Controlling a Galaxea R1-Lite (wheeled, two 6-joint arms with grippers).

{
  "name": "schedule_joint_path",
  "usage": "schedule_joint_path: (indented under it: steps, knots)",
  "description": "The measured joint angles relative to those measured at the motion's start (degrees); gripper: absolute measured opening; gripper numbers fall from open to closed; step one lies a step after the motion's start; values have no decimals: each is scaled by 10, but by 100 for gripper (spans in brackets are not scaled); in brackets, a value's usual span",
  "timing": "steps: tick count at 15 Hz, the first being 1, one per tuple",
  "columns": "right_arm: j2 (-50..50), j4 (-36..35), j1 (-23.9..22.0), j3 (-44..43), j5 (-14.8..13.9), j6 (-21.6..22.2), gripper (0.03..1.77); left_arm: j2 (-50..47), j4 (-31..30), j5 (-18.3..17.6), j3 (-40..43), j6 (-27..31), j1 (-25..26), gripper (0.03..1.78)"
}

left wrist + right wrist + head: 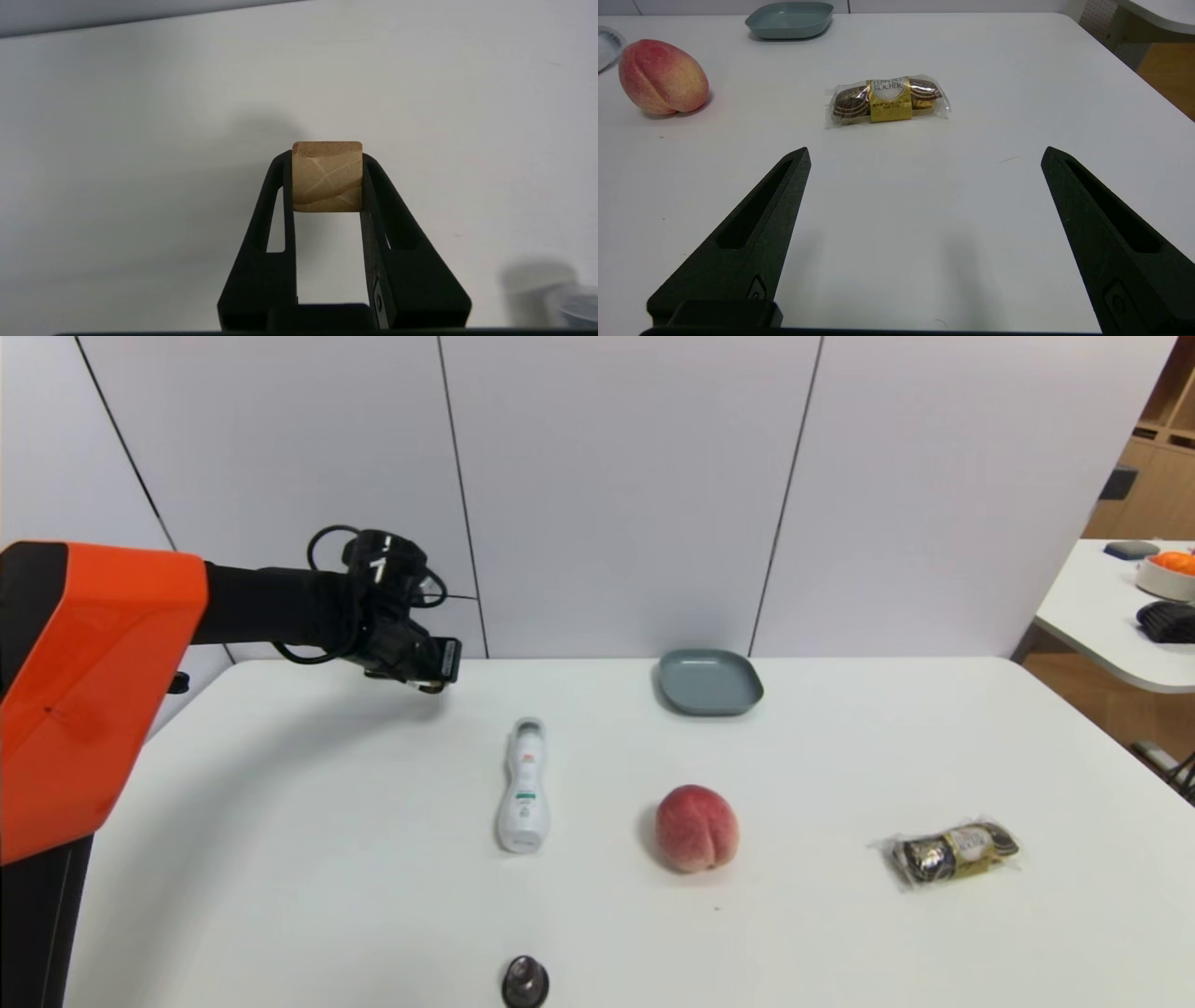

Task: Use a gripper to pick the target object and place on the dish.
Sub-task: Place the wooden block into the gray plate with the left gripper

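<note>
The left gripper (pixel 327 179) clamps the cube (pixel 327 176) above the table's (pixel 373 859) far-left; right gripper (pixel 924 154) gapes wide.

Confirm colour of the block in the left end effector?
Tan, with pale crossing lines; the block shows best in left wrist view.

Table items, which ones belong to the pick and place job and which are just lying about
Job:
left gripper, raised at the table's left rear, shut on the wooden cube
grey-blue dish

Lying about:
peach
Ferrero Rocher pack
white bottle
dark round knob
right gripper, open, idle
</note>
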Motion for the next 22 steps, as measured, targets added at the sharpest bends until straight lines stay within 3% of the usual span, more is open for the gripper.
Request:
schedule_joint_path:
  steps: [7,14,18,22]
  knots:
    - [0,0,0,0,0,0,171,-12,-36,-1,-45,12,-131,41]
    - [0,0,0,0,0,0,171,69,-217,-6,-96,15,-237,41]
    - [0,0,0,0,0,0,171,116,-314,-47,-97,17,-259,41]
    - [0,0,0,0,0,0,171,160,-392,-52,-97,15,-263,41]
